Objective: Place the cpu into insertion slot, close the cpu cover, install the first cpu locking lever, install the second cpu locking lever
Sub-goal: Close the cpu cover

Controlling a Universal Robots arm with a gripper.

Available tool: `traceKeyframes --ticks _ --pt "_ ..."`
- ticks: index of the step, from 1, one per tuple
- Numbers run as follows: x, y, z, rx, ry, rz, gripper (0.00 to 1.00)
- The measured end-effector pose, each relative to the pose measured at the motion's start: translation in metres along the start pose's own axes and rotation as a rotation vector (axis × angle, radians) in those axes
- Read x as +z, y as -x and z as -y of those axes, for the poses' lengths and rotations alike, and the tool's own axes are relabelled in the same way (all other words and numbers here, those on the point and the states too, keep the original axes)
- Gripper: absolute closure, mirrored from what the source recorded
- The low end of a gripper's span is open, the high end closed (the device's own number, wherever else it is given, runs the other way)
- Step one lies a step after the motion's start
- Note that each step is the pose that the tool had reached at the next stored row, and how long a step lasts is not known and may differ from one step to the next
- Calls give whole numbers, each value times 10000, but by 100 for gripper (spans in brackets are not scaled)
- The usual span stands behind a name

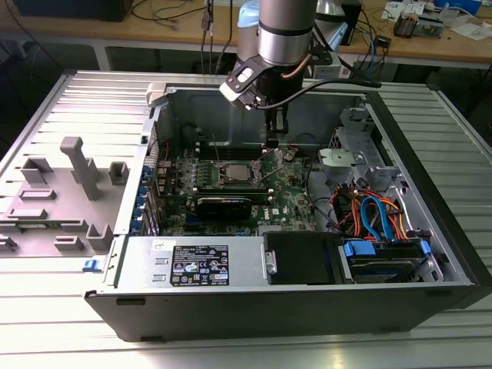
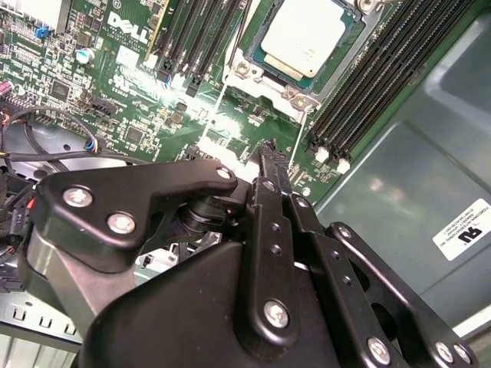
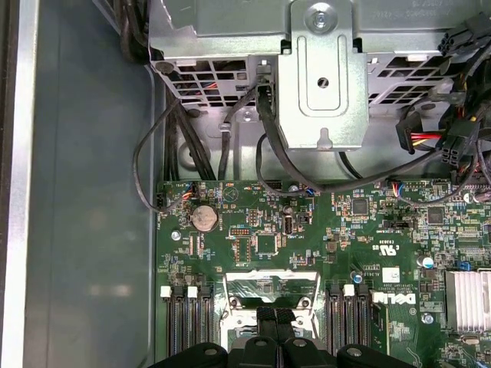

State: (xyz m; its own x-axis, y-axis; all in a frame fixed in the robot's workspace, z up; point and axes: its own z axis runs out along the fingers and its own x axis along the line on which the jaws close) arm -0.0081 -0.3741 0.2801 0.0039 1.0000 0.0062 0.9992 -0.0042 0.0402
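The hand (image 2: 266,149), fingers pressed together with nothing seen between them, hangs over the green board (image 2: 138,84) just beside the cpu (image 2: 303,34), which lies flat beyond its fingertips.

cpu (image 2: 303,34) in insertion slot (image 2: 261,80), memory slots (image 2: 376,77) flanking

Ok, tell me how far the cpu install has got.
Done: the cpu sits in the insertion slot, but the cpu cover still stands open. In hand: the gripper hangs just off the slot, by two thin locking levers that seem raised. Left: the cover and both levers, apparently unlatched.
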Motion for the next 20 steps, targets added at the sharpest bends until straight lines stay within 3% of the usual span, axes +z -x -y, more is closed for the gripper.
traceKeyframes --ticks 10,20 --pt "2 0 -53 0 0 0 89" --pt "3 0 -64 0 0 0 89"
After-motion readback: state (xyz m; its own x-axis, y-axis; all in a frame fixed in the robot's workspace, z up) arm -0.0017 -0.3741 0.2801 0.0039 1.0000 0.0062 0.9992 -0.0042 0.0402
